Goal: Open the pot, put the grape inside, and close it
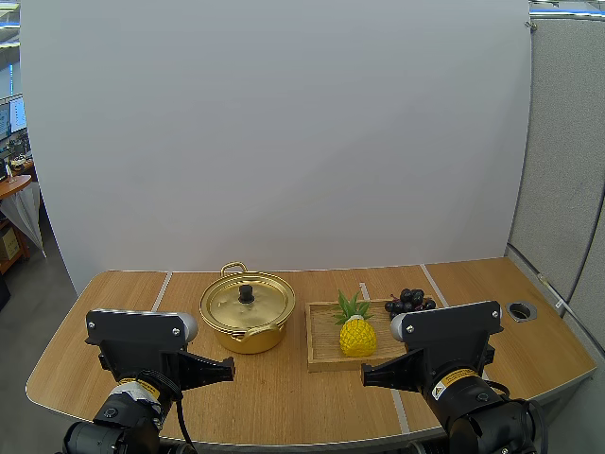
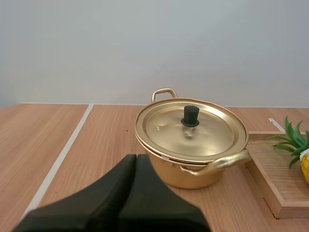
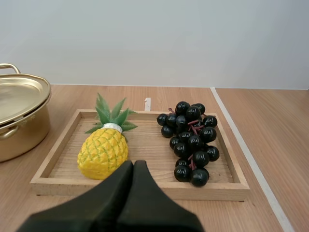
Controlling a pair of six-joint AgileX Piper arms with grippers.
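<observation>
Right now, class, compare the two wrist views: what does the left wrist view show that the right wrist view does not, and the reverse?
The left wrist view adds the black knob of the lid and the left claw, shut, short of the pot. The right wrist view adds the bunch of grapes, lying on the wooden tray beside the pineapple, and the right claw, shut. Both share the pot, the tray, the pineapple and the table.

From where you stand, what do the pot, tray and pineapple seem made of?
Pot: thin metal, it seems, polished gold finish that mirrors light, lid slightly dented. Tray: bare wood, grain showing. Pineapple: probably plastic, judging by its even, moulded yellow skin.
</observation>
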